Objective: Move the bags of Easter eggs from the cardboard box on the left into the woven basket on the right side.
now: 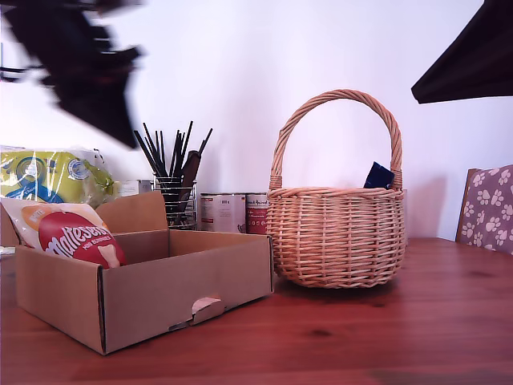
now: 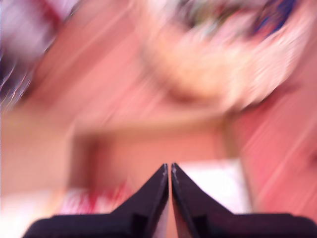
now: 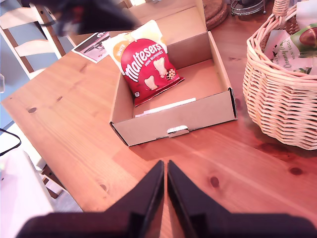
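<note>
The cardboard box point(image 1: 144, 301) is seen nearest, one red-logo bag point(image 1: 80, 235) left inside — others are already lodged in the woven basket point(image 1: 337, 237). My first gripper point(image 2: 170, 171) and my second gripper point(image 3: 165, 168) are closed, empty.

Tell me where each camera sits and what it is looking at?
Exterior view: low at table height, facing the cardboard box and woven basket side on; a blurred dark arm shows at its upper left.
First wrist view: on my first gripper, jaws together; too blurred to say more than a box-like shape below.
Second wrist view: on my second gripper, jaws together, looking down from above the table at the box and basket.
Shared: the exterior and second wrist views both show the red-logo bag in the box.
</note>
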